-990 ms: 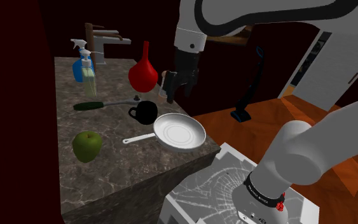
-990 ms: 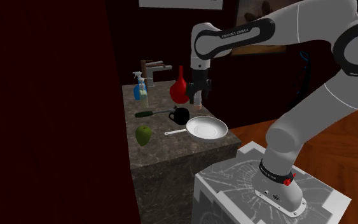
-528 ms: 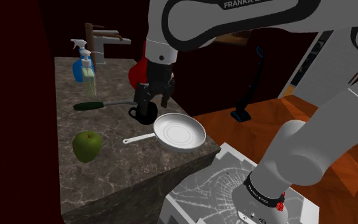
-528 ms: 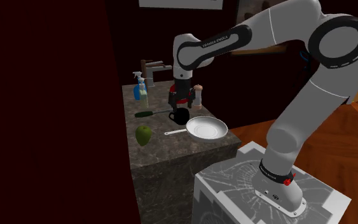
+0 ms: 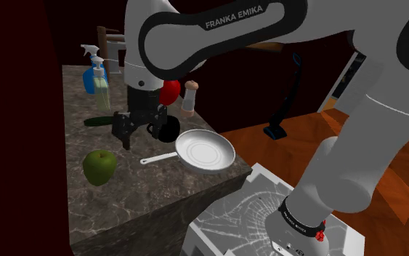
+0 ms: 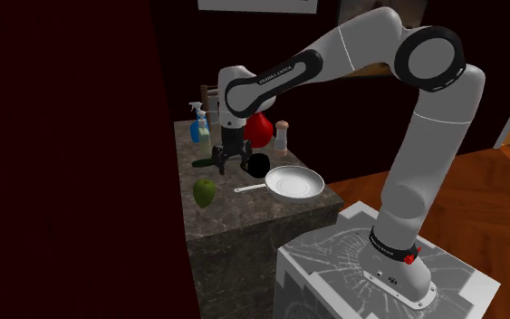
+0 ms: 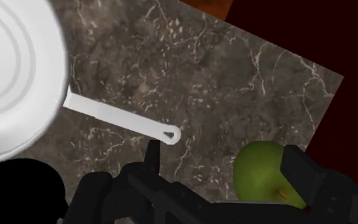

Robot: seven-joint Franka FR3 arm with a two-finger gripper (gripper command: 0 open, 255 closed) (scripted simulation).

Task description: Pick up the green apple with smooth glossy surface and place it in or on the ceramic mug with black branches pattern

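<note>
Pincer (image 5: pixel 139 135) is spread, nothing between its fingers, and it hangs low over the tabletop (image 5: pixel 159 190), between the apple (image 5: pixel 99 166) and the mug (image 5: pixel 168 131). I read this as the approach, so nothing on the task is done yet.

The green apple sits upright on the dark marbled stone, near the front edge and on its own, untouched. From the wrist camera it shows just beside one finger and partly behind it, off to that side of the gap rather than centred. So I judge the pincer isn't lined up for the grab.

The mug, plain black from here, stands close by on the pincer's other side, with the white pan (image 5: pixel 205 150) just beside it. The pan's handle reaches out toward the apple's side.

What's left is nearly everything. I need to shift across until the apple is centred between the fingers, drop, pinch and lift. Then it's a short carry back to the mug. The apple looks about as big as the mug, so I expect it to rest on the rim, not down inside.
</note>
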